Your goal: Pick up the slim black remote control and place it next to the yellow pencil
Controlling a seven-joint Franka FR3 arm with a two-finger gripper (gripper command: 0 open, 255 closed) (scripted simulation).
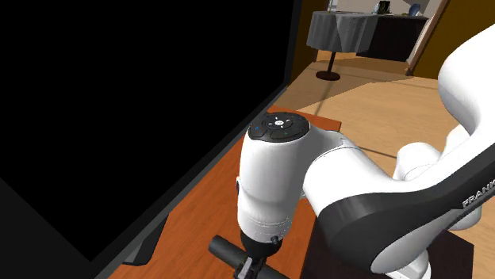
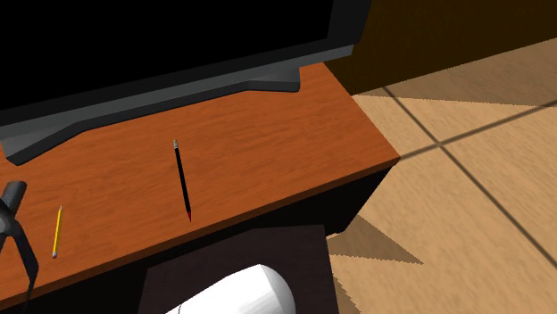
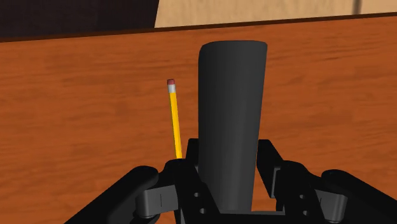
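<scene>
Dark-grey remote (image 3: 230,121) is sitting clamped in the gripper (image 3: 226,162), held around its middle, yellow pencil (image 3: 174,121) lying just beside it. It's looking light, stiff, slick-sided, so I'm judging a mid-body pinch safer.

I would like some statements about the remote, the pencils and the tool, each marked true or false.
1. The tool clasps the remote between its fingers. True.
2. The yellow pencil stands upright. False: it lies flat on the wooden table.
3. A black pencil lies on the same table. True.
4. The yellow pencil's eraser is blue. False: it is reddish.
</scene>
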